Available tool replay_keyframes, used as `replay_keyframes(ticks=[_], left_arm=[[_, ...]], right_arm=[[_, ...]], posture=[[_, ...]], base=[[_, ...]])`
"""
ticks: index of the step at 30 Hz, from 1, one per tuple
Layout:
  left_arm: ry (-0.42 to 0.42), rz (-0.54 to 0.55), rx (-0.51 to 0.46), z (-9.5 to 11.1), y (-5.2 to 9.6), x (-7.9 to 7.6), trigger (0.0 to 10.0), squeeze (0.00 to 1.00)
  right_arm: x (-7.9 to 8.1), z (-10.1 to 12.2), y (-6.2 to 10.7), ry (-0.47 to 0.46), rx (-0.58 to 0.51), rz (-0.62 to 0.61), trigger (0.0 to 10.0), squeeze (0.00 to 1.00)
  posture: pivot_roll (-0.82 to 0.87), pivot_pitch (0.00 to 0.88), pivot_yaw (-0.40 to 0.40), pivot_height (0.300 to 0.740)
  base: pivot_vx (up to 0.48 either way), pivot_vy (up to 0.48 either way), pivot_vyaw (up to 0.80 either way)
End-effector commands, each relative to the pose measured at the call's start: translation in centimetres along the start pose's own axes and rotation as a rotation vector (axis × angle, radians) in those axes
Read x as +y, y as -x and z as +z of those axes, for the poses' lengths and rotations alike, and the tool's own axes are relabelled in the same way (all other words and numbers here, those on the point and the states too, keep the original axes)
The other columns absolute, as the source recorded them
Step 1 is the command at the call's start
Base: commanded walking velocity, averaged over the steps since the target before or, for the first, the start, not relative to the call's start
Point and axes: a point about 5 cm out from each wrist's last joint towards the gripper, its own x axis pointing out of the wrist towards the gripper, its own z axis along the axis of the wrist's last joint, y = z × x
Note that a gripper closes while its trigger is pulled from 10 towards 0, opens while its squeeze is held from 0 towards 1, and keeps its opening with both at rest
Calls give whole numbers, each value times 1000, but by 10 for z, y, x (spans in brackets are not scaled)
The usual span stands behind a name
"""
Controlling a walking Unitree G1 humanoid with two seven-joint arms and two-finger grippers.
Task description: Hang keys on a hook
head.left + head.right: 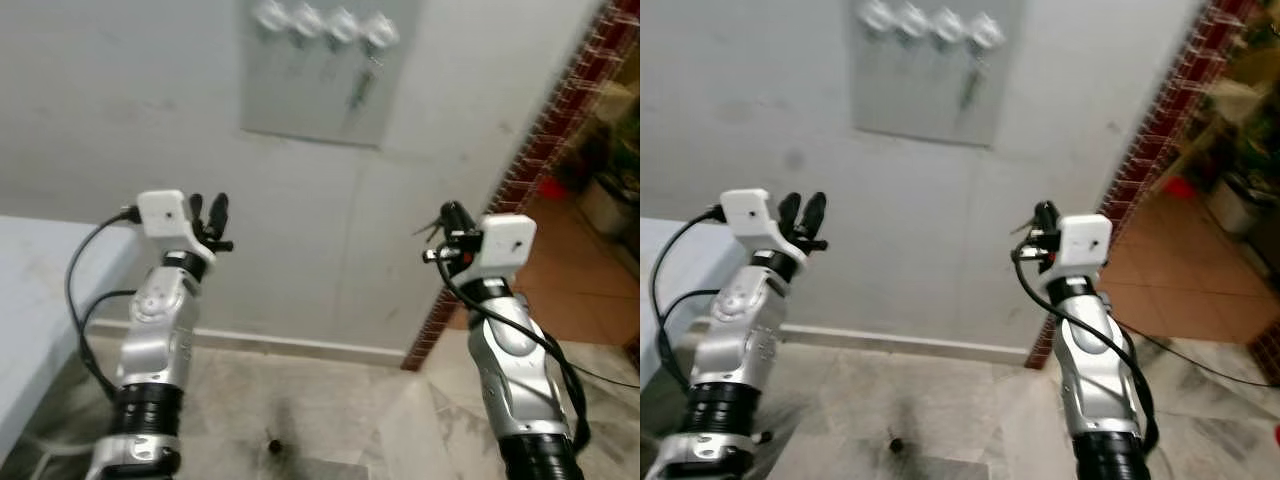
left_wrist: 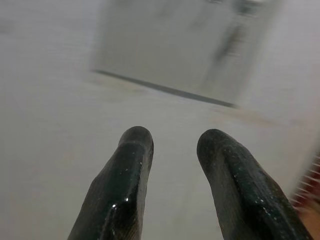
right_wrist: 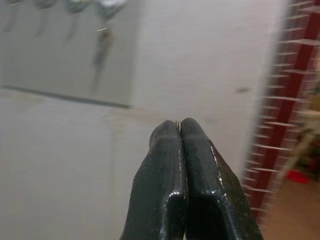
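At the far left of the left eye view a pale table (image 1: 30, 300) edge runs down the frame. Just right of it the left arm rises from the lower left, and the left gripper (image 1: 207, 215) sits at mid-height, left of centre, pointing up at the wall (image 1: 120, 110). Its two black fingers (image 2: 125, 185) stand spread with a clear gap between them and nothing in it.

At the top centre a grey plate (image 1: 320, 100) is fixed to the wall, with a row of four round hooks (image 1: 325, 22) along its upper edge. Some keys (image 1: 363, 85) hang below the rightmost hook, lying against the plate, well above both grippers.

Below, at the bottom centre, a small dark object (image 1: 273, 446) lies on the marbled floor (image 1: 330, 420); what it is cannot be told.

Right of centre the right arm comes up from the lower right, and the right gripper (image 1: 450, 215) is at mid-height. Its fingers (image 3: 165, 190) are pressed together on other keys; their metal blades stick out to the left of the fingers.

At the right edge a red brick edge (image 1: 520, 170) slants down the frame, with an orange tiled floor (image 1: 580, 280) beyond it.
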Motion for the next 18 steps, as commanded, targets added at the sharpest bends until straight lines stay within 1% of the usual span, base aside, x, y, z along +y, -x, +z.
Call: replay_keyframes(ticks=[1,3,12,18], left_arm=[[-15,14,-10,6,1,6,10000,0],[-13,12,-7,6,1,5,10000,0],[-14,6,5,6,0,4,10000,0],[-20,-23,25,4,-2,0,10000,0]], right_arm=[[5,6,-1,-19,-25,-4,10000,0],[5,5,1,-39,-25,-16,10000,0],[3,1,9,-21,-13,-49,10000,0],[-1,3,14,-22,-22,-78,10000,0]], posture=[[101,0,-44,740],[102,0,-40,740],[91,3,-16,740],[73,8,5,740]], base=[[0,0,-775],[0,0,0],[0,0,0],[0,0,0]])
